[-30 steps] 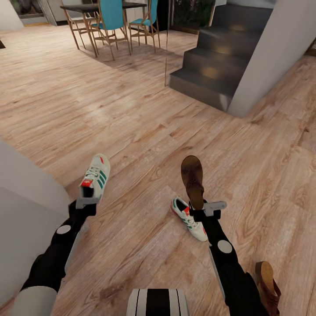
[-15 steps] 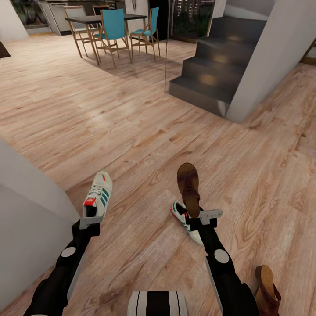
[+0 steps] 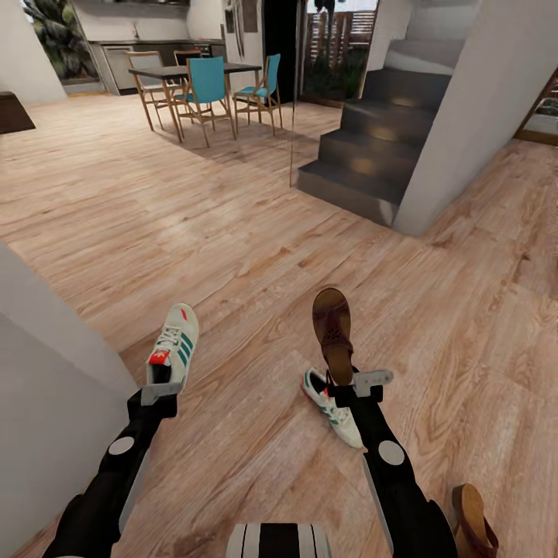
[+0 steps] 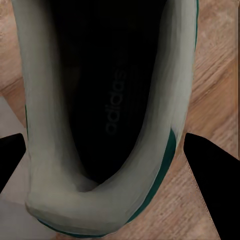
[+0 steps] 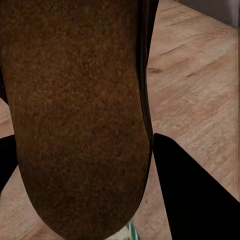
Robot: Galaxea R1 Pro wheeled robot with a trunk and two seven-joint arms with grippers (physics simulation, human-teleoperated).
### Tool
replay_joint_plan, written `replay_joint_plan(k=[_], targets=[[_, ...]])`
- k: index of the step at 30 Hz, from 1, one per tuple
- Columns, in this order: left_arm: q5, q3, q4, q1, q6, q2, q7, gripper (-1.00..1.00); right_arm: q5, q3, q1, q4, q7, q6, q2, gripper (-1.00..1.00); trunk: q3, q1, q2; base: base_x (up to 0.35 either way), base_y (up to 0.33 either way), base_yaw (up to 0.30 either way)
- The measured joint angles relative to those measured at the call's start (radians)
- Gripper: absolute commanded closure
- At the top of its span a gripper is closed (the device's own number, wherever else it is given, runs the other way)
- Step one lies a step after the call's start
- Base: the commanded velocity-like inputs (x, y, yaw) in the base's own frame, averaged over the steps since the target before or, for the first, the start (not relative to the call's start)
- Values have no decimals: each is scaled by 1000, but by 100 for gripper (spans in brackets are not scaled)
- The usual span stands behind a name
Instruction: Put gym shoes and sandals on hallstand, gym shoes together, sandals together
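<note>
Both pincers are clenched on cargo for the hallstand: left gripper [image 3: 160, 385] grasps one gym shoe [image 3: 173, 343] by its heel, right gripper [image 3: 358, 383] a sandal [image 3: 333, 333], while their mates, sneaker [image 3: 334, 408] and second sandal [image 3: 473, 521], lie on the corridor floor [image 3: 232, 232].

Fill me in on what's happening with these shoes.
The robot is carrying one shoe in each gripper above the wood floor. The left gripper is shut on a gym shoe, held by its heel. The right gripper is shut on a sandal, also at the heel end. The second gym shoe lies on the floor just under the right gripper, and the second sandal lies on the floor beside the right arm. The hallstand is not in sight.
</note>
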Motion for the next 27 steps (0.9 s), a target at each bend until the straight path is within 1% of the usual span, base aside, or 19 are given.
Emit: replay_joint_plan(k=[11,15,18,25,27], targets=[[0,0,0,0,-2,0,0,100,0,0,0,2,0,0,0,100,60,-5,3,0,0,0],[0,0,0,0,-2,-3,0,100,0,0,1,2,0,0,0,100,79,-20,30,0,0,0],[0,0,0,0,-2,-12,0,100,0,0,1,1,0,-1,0,100,93,-32,51,0,0,0],[-1,0,0,0,-3,-14,0,100,0,0,2,1,0,-1,0,100,126,-59,100,0,0,0],[0,0,0,3,-6,-14,0,100,0,0,2,1,0,-2,0,100,129,-59,101,0,0,0]])
